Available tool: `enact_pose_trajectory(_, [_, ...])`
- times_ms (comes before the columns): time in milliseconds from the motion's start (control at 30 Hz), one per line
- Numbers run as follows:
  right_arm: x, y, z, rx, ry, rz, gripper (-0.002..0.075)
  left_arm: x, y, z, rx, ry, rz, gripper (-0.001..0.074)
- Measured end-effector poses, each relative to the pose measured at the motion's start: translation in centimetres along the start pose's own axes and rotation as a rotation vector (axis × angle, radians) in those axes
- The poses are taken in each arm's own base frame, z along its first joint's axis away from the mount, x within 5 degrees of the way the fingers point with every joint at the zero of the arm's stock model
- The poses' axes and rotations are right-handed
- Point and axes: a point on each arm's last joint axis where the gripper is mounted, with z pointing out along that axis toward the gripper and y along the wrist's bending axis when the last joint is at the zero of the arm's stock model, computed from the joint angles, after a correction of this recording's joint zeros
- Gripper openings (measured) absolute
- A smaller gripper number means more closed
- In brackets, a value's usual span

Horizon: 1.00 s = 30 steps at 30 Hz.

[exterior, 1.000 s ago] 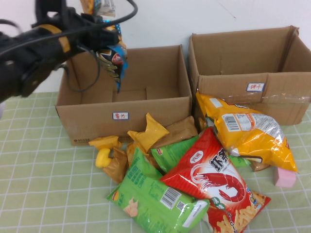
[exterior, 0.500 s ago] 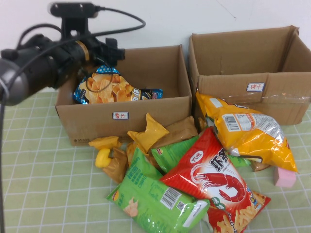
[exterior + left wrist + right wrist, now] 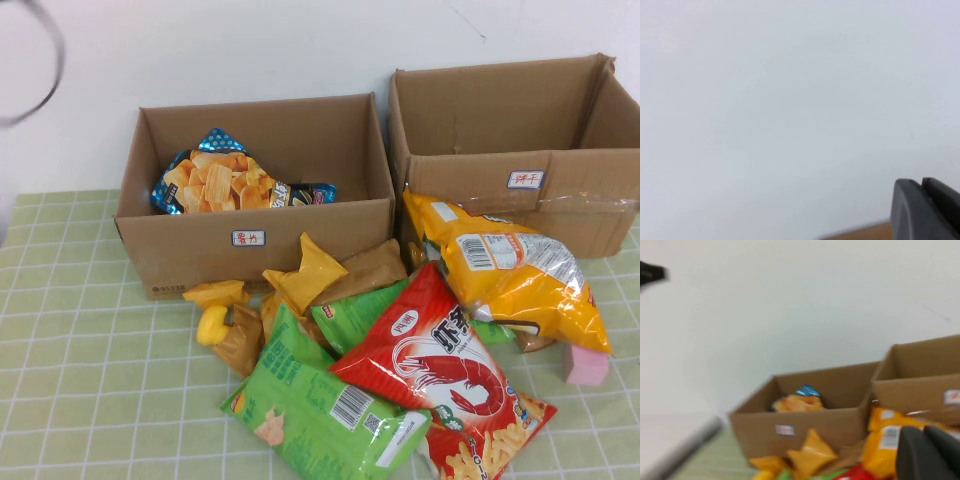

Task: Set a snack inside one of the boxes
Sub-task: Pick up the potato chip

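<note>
**Chip bag resting in left box; both arms off the pile**

The blue chip bag (image 3: 232, 181) lies inside the left box (image 3: 255, 238), tilted against the back-left corner with one end stretching toward the box middle. I judge the placement done for this item. The right box (image 3: 520, 190) holds nothing I can see from the high view.

Handling note: I judge the bag light, air-filled, crinkly and slick, with brittle contents. Best hold is a crimped end seam or a flat edge; squeezing the belly risks crushing chips or slipping off.

Loose snacks lie on the desk (image 3: 80, 380) before the boxes: red shrimp bag (image 3: 430, 360), green bag (image 3: 320, 410), yellow bag (image 3: 505, 270), small yellow packet (image 3: 305, 275), all overlapping.

Left claw (image 3: 927, 210): out of the high view, only a dark tip shows at the frame's edge against white wall; it is shut. Right claw (image 3: 930, 455): low, looking across the pile toward the boxes, holding nothing I can see; likewise shut.
</note>
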Motion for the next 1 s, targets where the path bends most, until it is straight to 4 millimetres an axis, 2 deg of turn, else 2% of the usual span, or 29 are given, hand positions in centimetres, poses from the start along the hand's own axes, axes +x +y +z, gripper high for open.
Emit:
enact_pose_trajectory(100, [-3.3,0.5,1.6,0.028,0.077,-0.127,0.0009,1.6,0.6,-3.8,0.006,0.014,-0.008,0.0])
enact_pose_trajectory(200, [-6.4,0.9,3.8,0.011,0.145,-0.164,0.0009,4.4,1.1,-7.3,0.013,0.047,-0.018,-0.0001])
enact_pose_trajectory(267, [-7.7,0.8,5.5,-0.009,0.195,-0.198,0.0009,6.9,1.3,-9.7,0.02,0.074,-0.03,-0.0001])
enact_pose_trajectory(367, [-8.7,0.5,7.7,-0.056,0.279,-0.303,0.0009,10.5,1.5,-12.6,0.031,0.105,-0.043,-0.0001])
enact_pose_trajectory(533, [-9.1,0.0,9.8,-0.134,0.43,-0.509,0.0009,15.6,1.7,-16.1,0.042,0.141,-0.093,-0.0001])
enact_pose_trajectory(667, [-8.4,-1.0,10.9,-0.141,0.579,-0.674,0.0009,17.9,1.8,-18.1,0.057,0.143,-0.181,-0.0001])
enact_pose_trajectory(800, [-7.5,-2.0,12.0,-0.121,0.78,-0.802,0.0009,19.0,1.8,-19.2,0.062,0.135,-0.228,-0.0001])
enact_pose_trajectory(1000, [-7.0,-3.1,13.9,0.035,1.084,-0.928,0.0009,19.1,1.9,-19.7,0.062,0.122,-0.237,-0.0001])
